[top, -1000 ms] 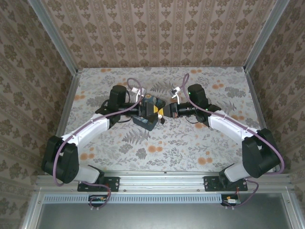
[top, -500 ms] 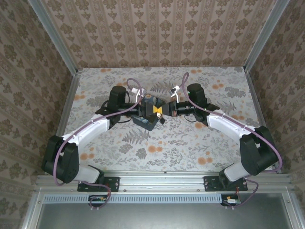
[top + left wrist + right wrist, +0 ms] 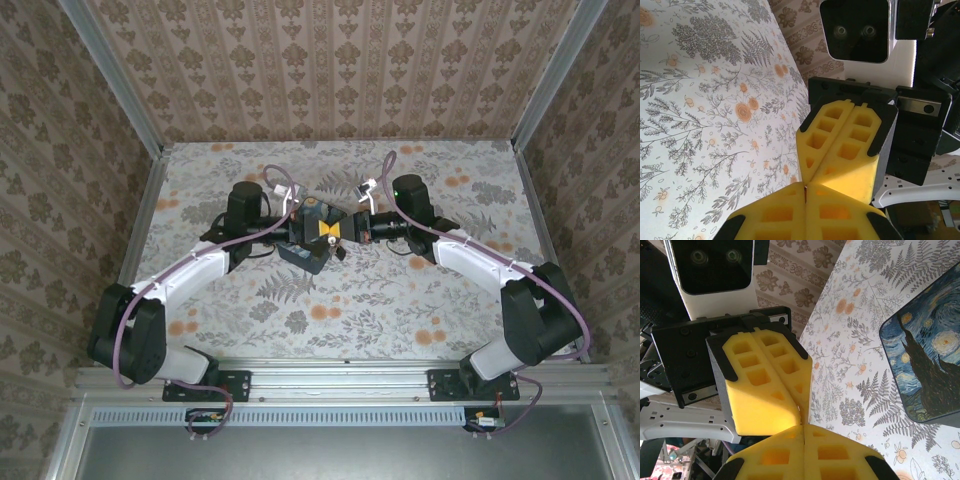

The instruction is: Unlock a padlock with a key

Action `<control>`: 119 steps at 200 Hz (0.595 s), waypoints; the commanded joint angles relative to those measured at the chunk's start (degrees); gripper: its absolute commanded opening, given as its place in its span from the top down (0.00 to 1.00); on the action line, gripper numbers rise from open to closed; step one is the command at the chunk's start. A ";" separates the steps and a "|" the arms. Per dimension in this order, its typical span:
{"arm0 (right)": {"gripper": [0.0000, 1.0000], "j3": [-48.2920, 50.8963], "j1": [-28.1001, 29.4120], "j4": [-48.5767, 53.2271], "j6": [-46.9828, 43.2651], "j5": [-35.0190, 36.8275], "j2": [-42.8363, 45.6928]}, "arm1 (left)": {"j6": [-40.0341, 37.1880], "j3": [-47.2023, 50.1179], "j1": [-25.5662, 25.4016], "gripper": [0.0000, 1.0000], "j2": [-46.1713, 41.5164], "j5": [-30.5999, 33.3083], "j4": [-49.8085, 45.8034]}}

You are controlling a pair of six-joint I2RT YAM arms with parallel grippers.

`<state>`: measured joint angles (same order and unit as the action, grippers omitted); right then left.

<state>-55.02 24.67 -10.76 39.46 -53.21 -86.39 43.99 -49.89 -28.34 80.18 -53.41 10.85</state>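
1. L gripper (image 3: 320,232): yellow pads pressed together, no gap at the seam (L wrist view).
2. R gripper (image 3: 337,232): pads likewise together. The two grippers meet tip to tip above the table (image 3: 400,300), just beside the dark blue painted box (image 3: 922,355).
3. Key (image 3: 805,188): a thin sliver sits in the L pad seam, right where the R tips touch. This is prob. the key, but it is too small and edge-on to be sure. Which gripper really has it clamped cannot be told.
4. Handling (judgement): a key this slim should be very light, stiff and smooth metal. No breakage risk, but it is apt to pivot or slide between the pads if pinched near an end.
5. Where to hold (judgement): take the head, flat faces against the pads, gripped deep enough to stop rotation. Leave the blade free and in line w/ the fingers for insertion.
6. Risk (judgement): w/ both tip pairs crowding one tiny item, a release by either side could tilt or drop it onto the patterned table, where it would be hard to find.
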 commanded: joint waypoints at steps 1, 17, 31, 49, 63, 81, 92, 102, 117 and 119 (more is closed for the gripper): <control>1.00 -1.85 -0.22 -1.02 -0.53 -1.24 -0.02 | 1.80 1.19 1.08 1.00 -1.21 2.12 1.18; 0.92 -2.01 -0.62 1.43 -2.72 -0.23 1.10 | 2.59 1.19 1.45 1.00 -1.81 3.70 -0.12; 0.83 -2.67 -0.76 5.85 -6.93 1.42 2.69 | 3.06 0.72 1.49 1.00 -2.54 5.52 -2.42; 0.75 -2.49 -0.76 9.66 -11.50 3.77 5.22 | 3.65 -0.17 1.53 1.00 -3.40 7.67 -5.91; 0.67 -1.93 -0.65 11.03 -14.28 5.67 6.23 | 3.48 -1.26 1.51 1.00 -4.14 9.86 -9.40; 0.58 -2.65 1.34 17.16 -21.43 12.33 9.89 | 3.71 -3.05 1.49 1.00 -4.52 12.75 -14.32; 0.53 -3.01 4.41 20.60 -28.61 19.81 11.39 | 4.77 -3.79 1.45 1.00 -4.46 14.07 -16.41; 0.50 -2.31 7.19 20.73 -34.10 26.93 12.47 | 5.99 -4.15 1.36 1.00 -4.35 15.10 -17.44; 0.49 1.31 10.28 15.60 -39.48 37.29 14.12 | 7.35 -4.84 1.12 1.00 -4.33 16.21 -18.83; 0.49 1.85 10.61 14.48 -40.13 38.64 14.31 | 7.43 -4.99 1.03 1.00 -4.35 16.22 -19.02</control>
<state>-56.10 31.09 5.13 14.06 -33.78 -74.91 48.49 -52.10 -27.00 77.36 -40.64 -3.05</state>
